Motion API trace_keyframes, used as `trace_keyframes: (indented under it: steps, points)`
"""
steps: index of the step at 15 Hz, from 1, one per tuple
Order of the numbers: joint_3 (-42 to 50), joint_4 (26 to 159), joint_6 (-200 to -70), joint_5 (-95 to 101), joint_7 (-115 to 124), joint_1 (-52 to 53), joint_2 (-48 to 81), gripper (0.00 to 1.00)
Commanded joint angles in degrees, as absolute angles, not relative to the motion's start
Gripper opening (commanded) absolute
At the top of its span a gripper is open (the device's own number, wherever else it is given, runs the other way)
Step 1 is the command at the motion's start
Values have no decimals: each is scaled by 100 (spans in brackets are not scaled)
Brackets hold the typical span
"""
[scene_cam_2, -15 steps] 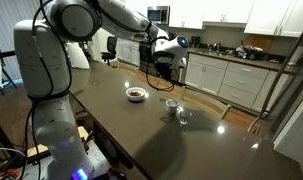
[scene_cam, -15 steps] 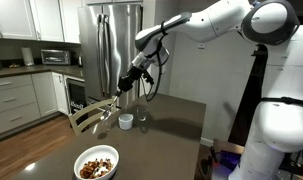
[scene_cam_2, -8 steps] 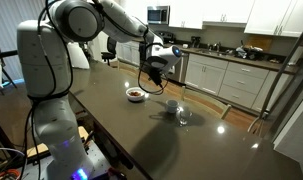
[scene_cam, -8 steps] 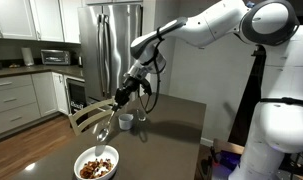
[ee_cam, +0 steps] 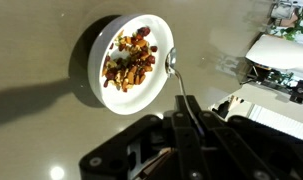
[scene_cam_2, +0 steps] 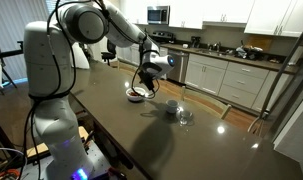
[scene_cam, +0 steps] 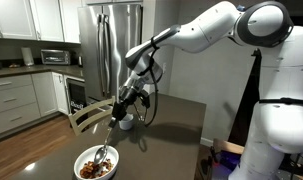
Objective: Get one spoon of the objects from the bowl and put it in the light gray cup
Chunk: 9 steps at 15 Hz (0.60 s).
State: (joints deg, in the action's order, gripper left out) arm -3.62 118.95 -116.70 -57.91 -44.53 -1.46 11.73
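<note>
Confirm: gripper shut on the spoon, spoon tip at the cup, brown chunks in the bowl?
Not the cup: the wrist view shows the spoon tip at the bowl rim; the cup stands apart in an exterior view. The gripper shut on the spoon and the brown chunks in the bowl are right.

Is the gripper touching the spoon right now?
Touching. The wrist view shows the spoon with its handle clamped in the shut gripper.

Dark shiny counter (scene_cam: 179,135), tall silver fridge (scene_cam: 109,40) behind it, toaster oven (scene_cam: 54,57) beside the fridge, white cabinets (scene_cam: 13,105), wooden chair (scene_cam: 84,118), small clear glass (scene_cam_2: 184,116) on the counter
</note>
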Motion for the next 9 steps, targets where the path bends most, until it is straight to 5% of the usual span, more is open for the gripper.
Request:
trace_keyframes:
  steps: [1, 9]
  points:
    - [-365, 11896, -11495, -6286, -4960, -171, 1443, 3]
    - [-307, 11846, -11485, -6554, -5323, -212, 2117, 3]
